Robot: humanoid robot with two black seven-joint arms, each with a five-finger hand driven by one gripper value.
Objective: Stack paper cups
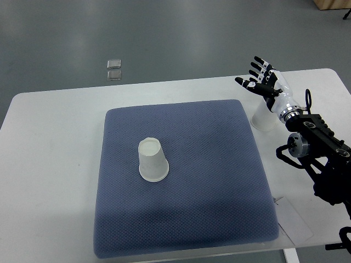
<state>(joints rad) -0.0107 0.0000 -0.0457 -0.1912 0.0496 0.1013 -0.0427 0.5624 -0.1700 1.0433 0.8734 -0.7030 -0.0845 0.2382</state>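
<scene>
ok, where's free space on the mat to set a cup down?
Most of the blue mat is bare: the whole right half, the near strip, and the left edge beside the upside-down paper cup. It's crowded only off the mat's far right corner, where the right hand hovers open over the second cup.

One white paper cup [152, 159] stands upside down mid-mat; another white cup [263, 119] sits just off its right edge.

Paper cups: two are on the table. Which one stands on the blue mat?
The upside-down paper cup near the mat's middle. The other cup stands off the mat's right edge, partly hidden under the right hand.
</scene>
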